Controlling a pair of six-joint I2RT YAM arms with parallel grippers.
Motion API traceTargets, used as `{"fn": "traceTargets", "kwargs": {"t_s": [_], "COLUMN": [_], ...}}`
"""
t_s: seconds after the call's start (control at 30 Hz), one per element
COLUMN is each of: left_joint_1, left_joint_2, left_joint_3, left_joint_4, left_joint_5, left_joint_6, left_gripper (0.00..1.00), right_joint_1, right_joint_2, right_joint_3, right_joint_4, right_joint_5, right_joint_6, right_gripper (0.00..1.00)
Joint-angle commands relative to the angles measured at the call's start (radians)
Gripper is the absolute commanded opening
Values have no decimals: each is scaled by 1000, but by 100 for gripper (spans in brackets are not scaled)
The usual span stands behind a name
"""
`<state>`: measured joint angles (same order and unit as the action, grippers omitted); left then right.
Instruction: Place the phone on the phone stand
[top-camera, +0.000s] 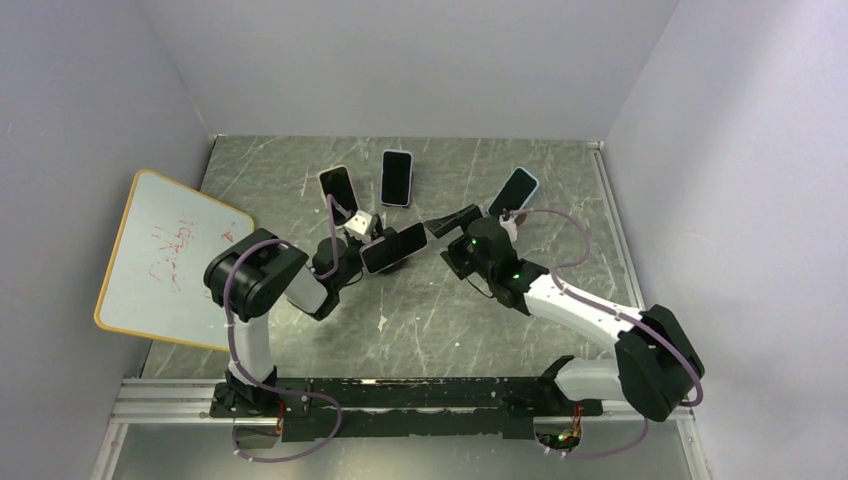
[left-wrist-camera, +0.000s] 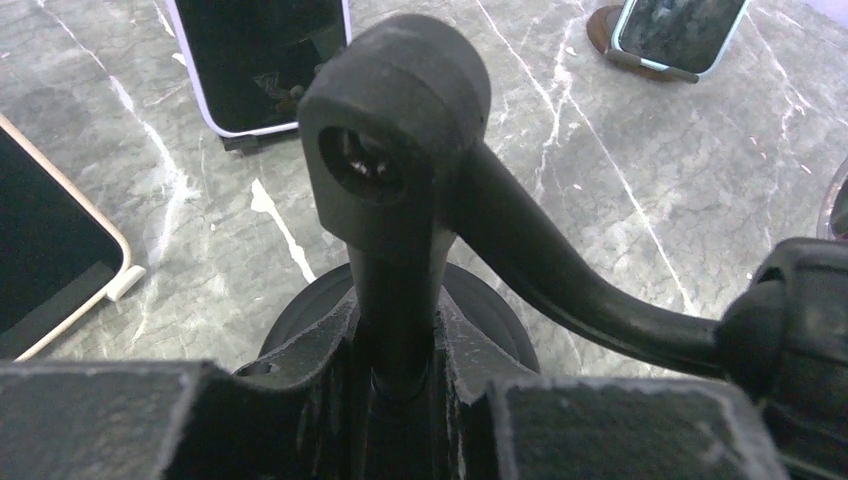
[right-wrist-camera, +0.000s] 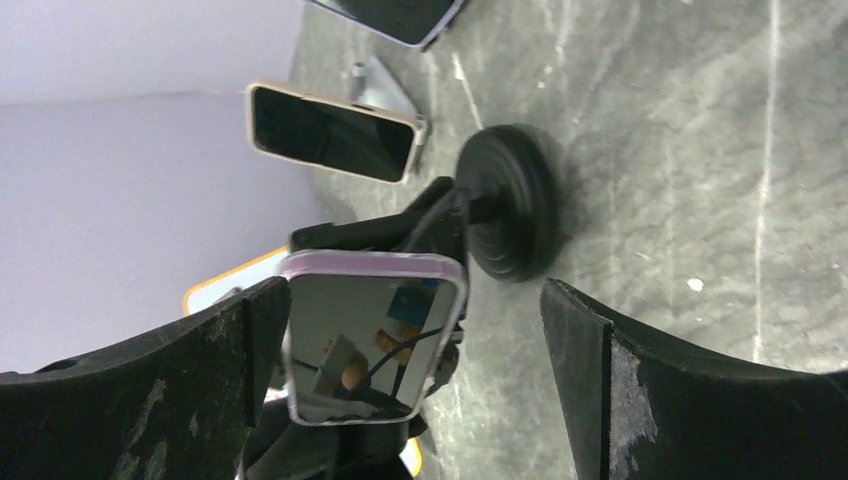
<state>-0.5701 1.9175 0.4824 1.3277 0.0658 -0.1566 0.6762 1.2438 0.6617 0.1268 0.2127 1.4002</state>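
**Phone, lilac case** (right-wrist-camera: 372, 340): screen dark, carried at the head of the black phone stand (right-wrist-camera: 510, 215). It is apparently seated in the cradle, though the seat itself is hidden.
**Stand:** round base on the grey marbled worktop (top-camera: 480, 330).
**Left gripper** (left-wrist-camera: 395, 385): fingers clenched on the stand's stem above the base.
**Right gripper** (top-camera: 447, 224): fingers spread wide, grasping nothing, facing the phone.
**Behind:** cream-cased phone (top-camera: 337, 188), second lilac-cased phone (top-camera: 397, 177) and blue-cased phone (top-camera: 515, 190).
**At left:** whiteboard (top-camera: 170, 255).

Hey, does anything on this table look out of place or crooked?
The whiteboard with red scribbles sits askew at the left edge of the table, partly hanging past it. Nothing else stands out.
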Motion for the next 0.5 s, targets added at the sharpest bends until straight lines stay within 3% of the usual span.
{"fn": "traceTargets", "kwargs": {"t_s": [0.0,0.47], "left_joint_1": [-5,-13], "left_joint_2": [24,38], "left_joint_3": [-22,-45], "left_joint_4": [80,87], "left_joint_5": [-63,-64], "left_joint_6": [-40,-35], "left_gripper": [5,5], "right_joint_1": [18,86], "right_joint_2": [51,59], "right_joint_3": [5,-44], "right_joint_4": [-43,246], "right_joint_5": [35,108], "right_joint_6": [107,88], "right_gripper": [100,100]}}
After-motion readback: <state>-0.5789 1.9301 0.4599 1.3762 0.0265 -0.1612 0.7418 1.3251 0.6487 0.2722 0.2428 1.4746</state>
